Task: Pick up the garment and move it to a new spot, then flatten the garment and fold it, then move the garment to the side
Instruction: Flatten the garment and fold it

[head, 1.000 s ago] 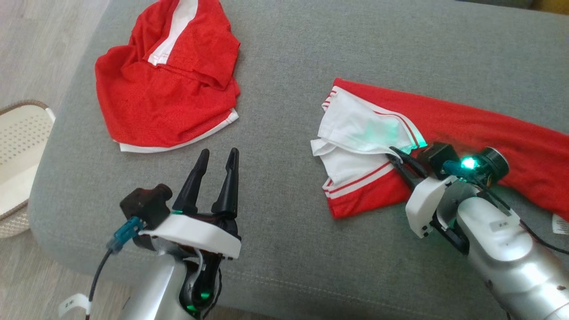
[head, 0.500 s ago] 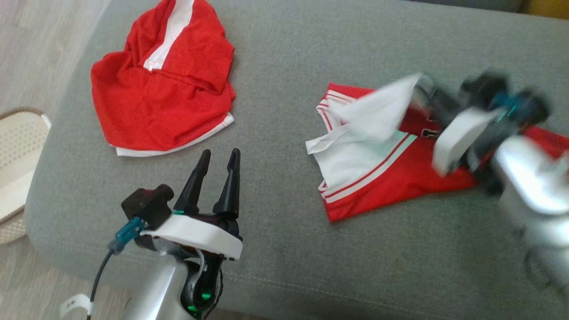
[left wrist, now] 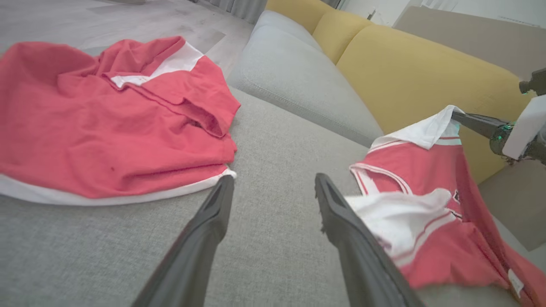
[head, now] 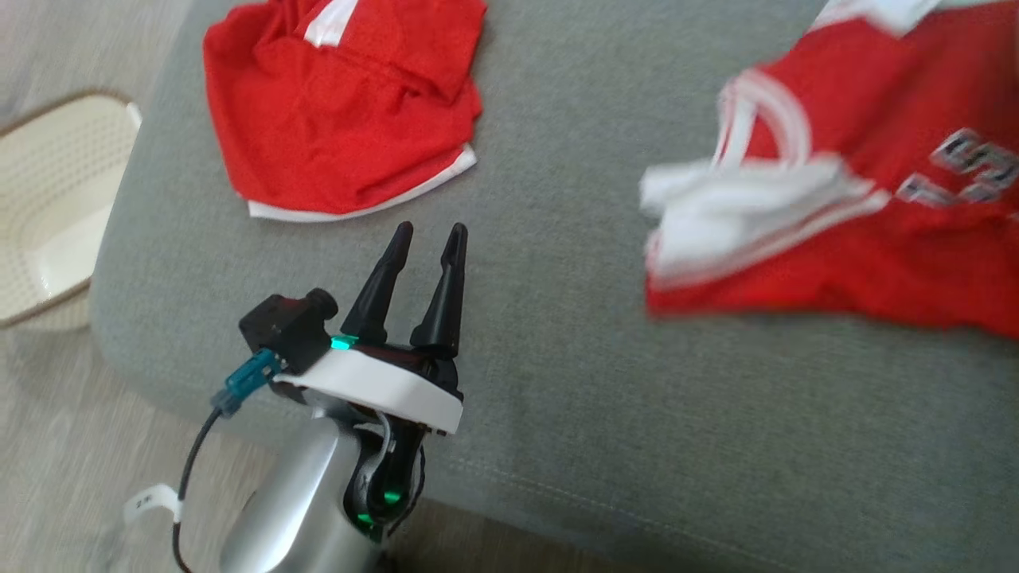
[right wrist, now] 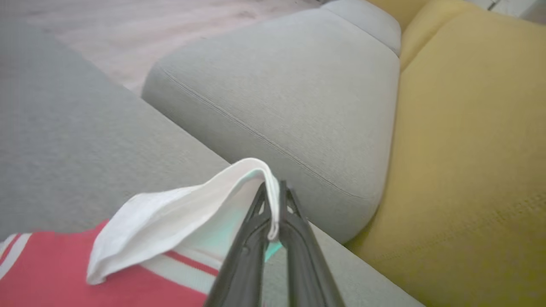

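Your right claw (right wrist: 273, 194) has raised the white hem of the garment (head: 860, 239) off the couch (head: 557, 398) and is clamped on it, the red body trailing below. Your left claw (head: 431, 229) stands wide and empty, with the garment at its right. The opening-out seems begun.

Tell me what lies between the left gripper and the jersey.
Bare grey cushion, nothing else; the head view shows it between the left gripper and the jersey.
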